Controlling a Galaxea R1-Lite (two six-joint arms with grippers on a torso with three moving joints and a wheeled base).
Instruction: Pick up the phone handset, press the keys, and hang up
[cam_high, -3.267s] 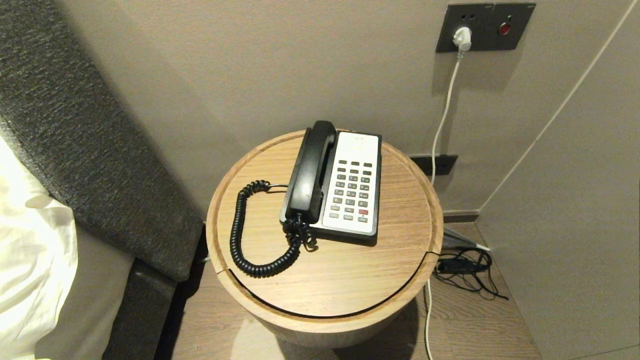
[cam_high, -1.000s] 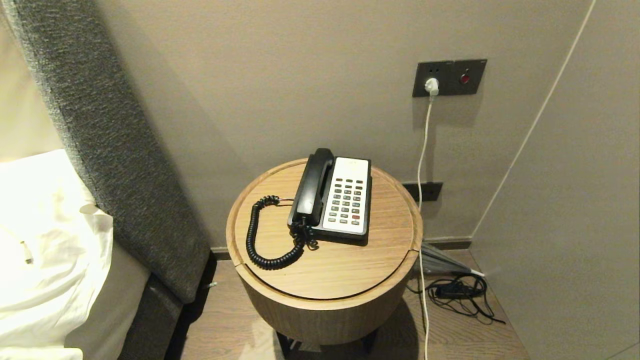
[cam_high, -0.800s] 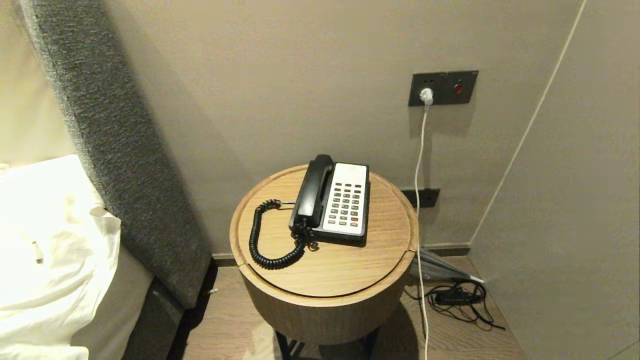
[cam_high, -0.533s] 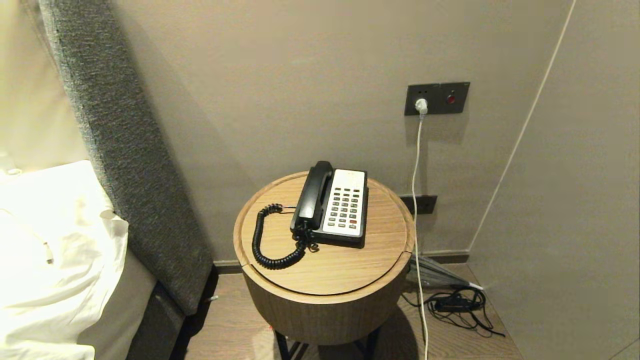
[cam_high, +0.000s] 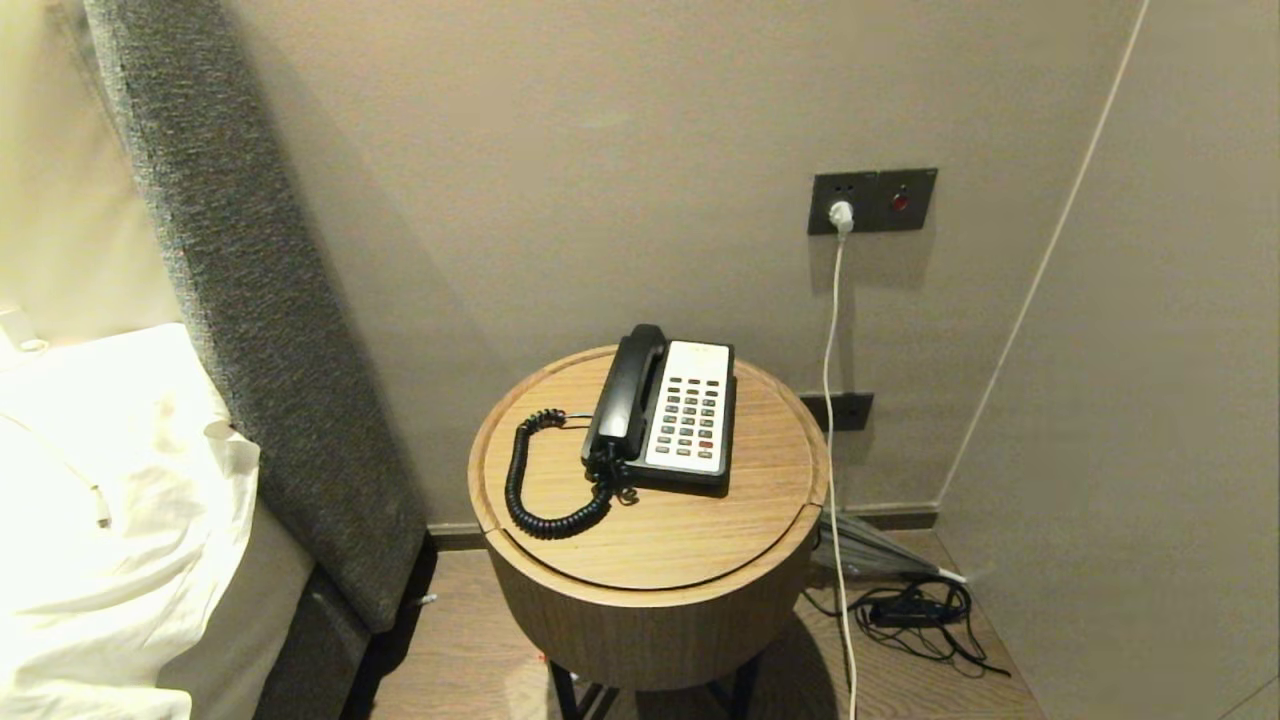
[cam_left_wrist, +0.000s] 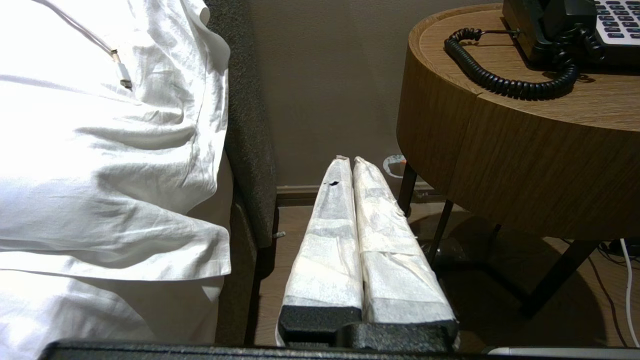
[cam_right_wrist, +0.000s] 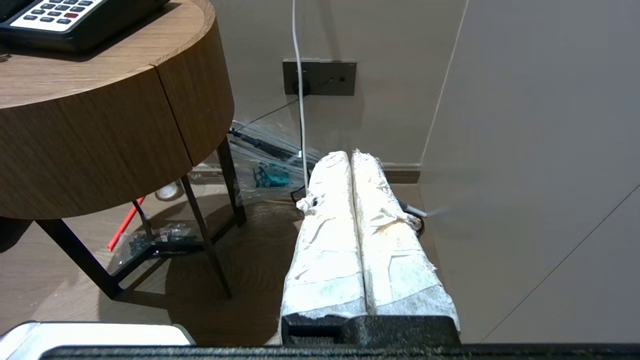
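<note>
Your handset (cam_high: 628, 392) sits cradled on the phone (cam_high: 672, 420), at nine o'clock from the keys (cam_high: 692, 415), near the centre of the round table (cam_high: 760, 520), so nothing is lifted yet, by my reading. The coiled cord (cam_high: 530, 480) loops off toward eight o'clock, slack enough to follow a lift. You won't find an arm from the head camera. The wrist cameras fill that in: left claw (cam_left_wrist: 352, 161) pressed closed, empty, low beside the table; right claw (cam_right_wrist: 351, 153) closed, empty, low on the other side.

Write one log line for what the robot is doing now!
handset: on its base | keys: untouched | left gripper: shut, low beside table | right gripper: shut, low, empty
</note>
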